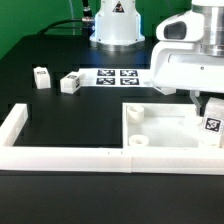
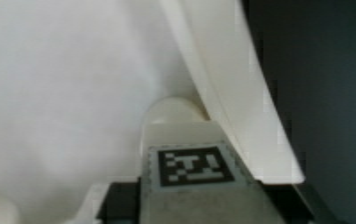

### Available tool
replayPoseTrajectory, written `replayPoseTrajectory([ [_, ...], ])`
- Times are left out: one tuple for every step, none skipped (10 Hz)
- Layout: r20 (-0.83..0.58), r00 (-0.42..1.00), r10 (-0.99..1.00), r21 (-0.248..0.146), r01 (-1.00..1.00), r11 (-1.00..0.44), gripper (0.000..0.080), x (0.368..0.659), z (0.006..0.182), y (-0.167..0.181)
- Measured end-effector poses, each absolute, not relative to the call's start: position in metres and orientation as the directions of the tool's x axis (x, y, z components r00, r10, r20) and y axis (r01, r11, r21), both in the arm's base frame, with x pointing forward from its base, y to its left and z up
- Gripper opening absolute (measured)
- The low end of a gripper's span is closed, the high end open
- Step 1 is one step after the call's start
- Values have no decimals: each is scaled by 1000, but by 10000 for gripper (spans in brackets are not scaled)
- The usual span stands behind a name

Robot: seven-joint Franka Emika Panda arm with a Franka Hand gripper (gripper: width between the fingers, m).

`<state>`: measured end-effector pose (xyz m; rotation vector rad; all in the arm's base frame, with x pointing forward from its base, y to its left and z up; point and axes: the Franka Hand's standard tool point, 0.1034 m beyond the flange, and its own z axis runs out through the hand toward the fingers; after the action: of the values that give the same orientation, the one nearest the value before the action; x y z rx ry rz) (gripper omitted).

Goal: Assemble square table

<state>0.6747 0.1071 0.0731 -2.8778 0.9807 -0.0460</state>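
Note:
The square table's top, a flat white slab [image 1: 165, 125], lies at the exterior view's right, against the front wall. A white leg [image 1: 212, 122] with a black-and-white tag stands over the slab's right end. My gripper [image 1: 211, 112] comes down on it from above. In the wrist view the tagged leg [image 2: 196, 165] fills the gap between the two dark fingers [image 2: 129, 202], which press on its sides. Its rounded far end points at the slab [image 2: 68, 100] near the slab's raised edge [image 2: 228, 90]. Two more legs [image 1: 41, 77] [image 1: 70, 83] lie on the black table at the left.
The marker board [image 1: 118, 76] lies flat behind the slab. A long low white border wall [image 1: 60, 155] runs along the front and turns back at the left. The arm's white base [image 1: 117, 25] stands at the rear.

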Motion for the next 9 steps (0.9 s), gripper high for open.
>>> replayPoseTrajectory([
  [-32, 661, -750, -122, -747, -654, 296, 676, 73, 106],
  [-92, 469, -879, -149, -879, -453, 296, 676, 71, 105],
  [-171, 276, -946, -157, -955, -251, 296, 677, 70, 103],
  [-184, 252, -950, -151, -962, -226, 296, 676, 70, 103],
  [-187, 230, -955, -147, -968, -205, 296, 676, 70, 103],
  [-184, 233, -955, -146, -967, -208, 368, 676, 70, 103],
  [-162, 340, -926, -161, -935, -315, 501, 676, 69, 103],
  [-123, 507, -853, -179, -857, -483, 501, 675, 68, 101],
  [-75, 698, -712, -197, -710, -676, 620, 675, 68, 97],
])
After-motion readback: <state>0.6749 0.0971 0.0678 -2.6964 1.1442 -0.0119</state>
